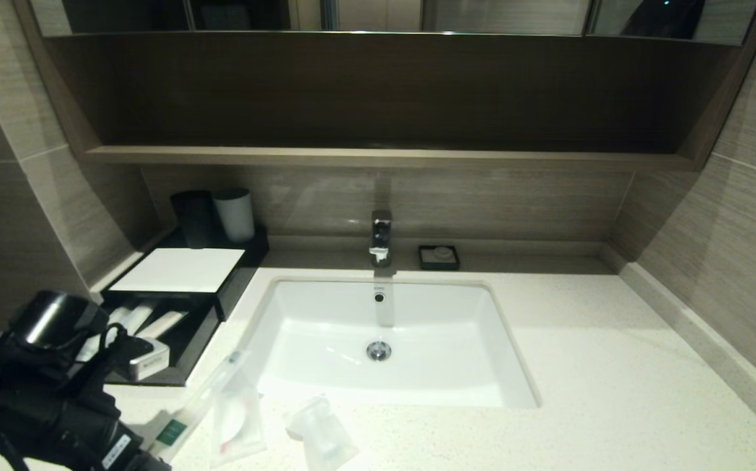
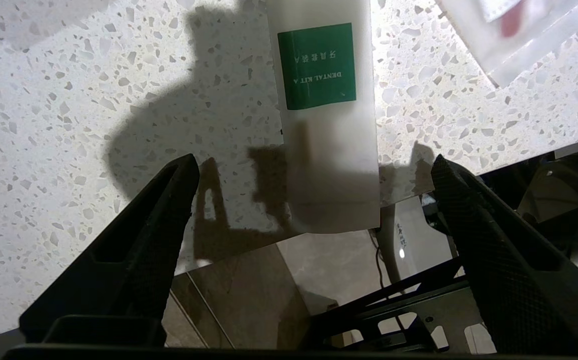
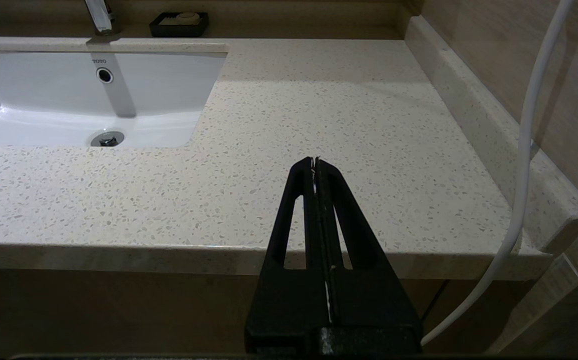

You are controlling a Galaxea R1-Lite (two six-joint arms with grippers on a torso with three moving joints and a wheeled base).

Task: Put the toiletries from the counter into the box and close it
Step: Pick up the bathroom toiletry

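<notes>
On the counter, left of the sink: a black box, standing open, its white-topped lid slid toward the wall; inside, several white tubes and a small white packet at the near corner. Behind the box, a black cup and a white cup, side by side. By the faucet, a small black soap dish holding a round bar. Outside the box, near the counter's front edge: a long white dental kit packet with a green label, a clear bag just beside it, and a crumpled clear packet further toward the right, in front of the sink. Left arm low at the near-left corner of the head view, wrist camera looking down; left gripper hanging above the near end of the dental kit, jaws spread wide to either side of the packet, holding nothing. Contact with the packet: cannot tell. Right gripper parked off the front edge of the counter, right of the sink, jaws pressed together on nothing, a white cable hanging beside it.
</notes>
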